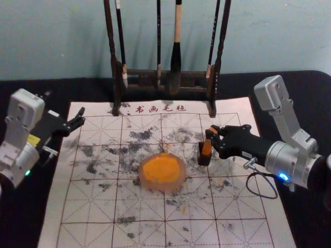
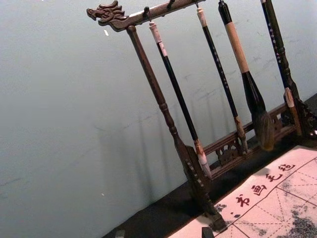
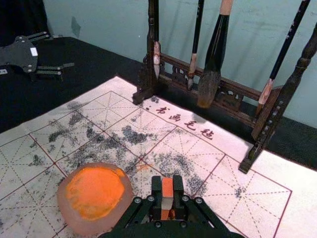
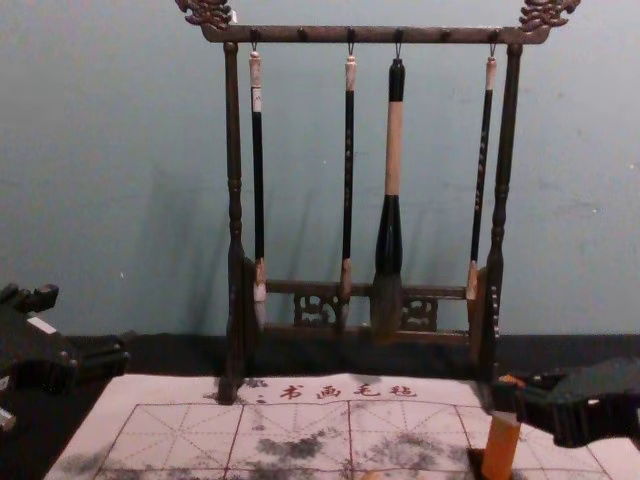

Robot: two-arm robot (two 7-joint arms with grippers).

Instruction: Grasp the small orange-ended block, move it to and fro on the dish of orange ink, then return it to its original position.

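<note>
2 finials partly beyond chest view

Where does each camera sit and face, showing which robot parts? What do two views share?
Head: forward, down at white gridded mat; left gripper, right gripper.
Chest: lower, forward at dark wooden brush rack; both grippers.
Left wrist: towards rack; left fingertips.
Right wrist: across round pink dish towards rack; right gripper pinching small orange block, left gripper beyond.
Head and chest share rack.

Four dark red Chinese characters, 书画毛毡, stand in a row along the far margin of the gridded calligraphy mat, outside the grid and near the brush rack. Fine pale marks run down some brush handles (lettering, by the look of it, but too small to read).
</note>
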